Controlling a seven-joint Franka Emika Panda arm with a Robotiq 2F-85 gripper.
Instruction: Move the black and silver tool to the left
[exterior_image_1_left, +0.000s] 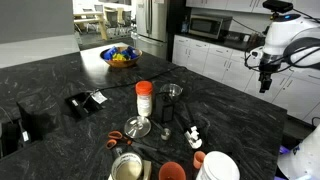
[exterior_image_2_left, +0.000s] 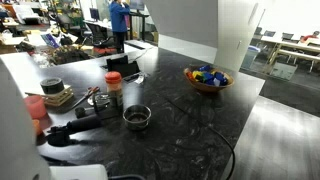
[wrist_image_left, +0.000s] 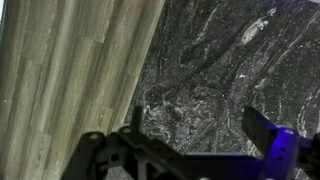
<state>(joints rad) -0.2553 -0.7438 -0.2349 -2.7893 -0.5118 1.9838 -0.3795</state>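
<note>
The black and silver tool lies on the black marble counter, to the right of a round silver dish and in front of the orange-lidded bottle. Its pale shiny end points toward the front. My gripper hangs high beyond the counter's right side, far from the tool. In the wrist view the gripper is open and empty, above the counter's edge, with wooden floor beside it. The tool does not show in the wrist view.
A bowl of colourful items stands at the back and also shows in an exterior view. A flat black box with a white label, a dark cup, a white container and small pots crowd the front. White cabinets stand behind.
</note>
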